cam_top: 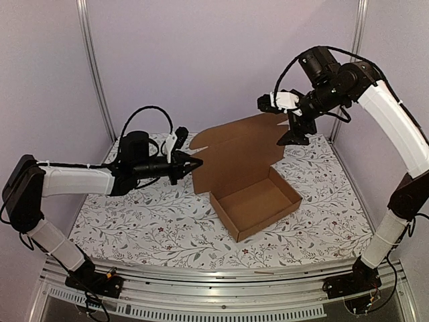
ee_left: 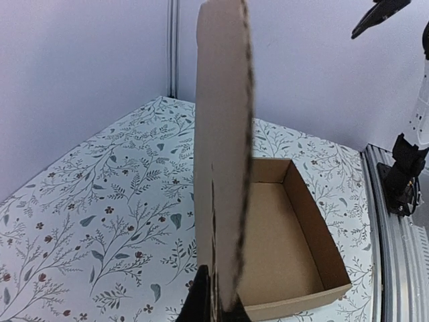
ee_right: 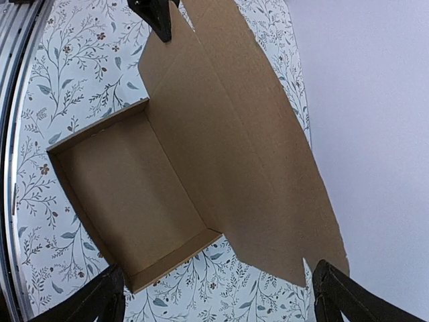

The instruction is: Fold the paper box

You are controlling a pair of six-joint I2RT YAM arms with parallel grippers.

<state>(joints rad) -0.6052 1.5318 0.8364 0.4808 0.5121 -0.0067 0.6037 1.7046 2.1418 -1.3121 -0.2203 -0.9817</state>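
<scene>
The box (cam_top: 253, 204) was seen near the middle of the flowered cloth (cam_top: 134, 221). Its shallow tray was formed and open upward, and its lid (cam_top: 234, 151) was raised nearly upright from the tray's far wall. The box was gripped at the lid's left edge, pinched between the closed jaws of the left gripper (cam_top: 193, 163). The right gripper (cam_top: 295, 137) was held spread wide by the lid's far right corner, with nothing gripped; whether it touched the cardboard could not be told.
</scene>
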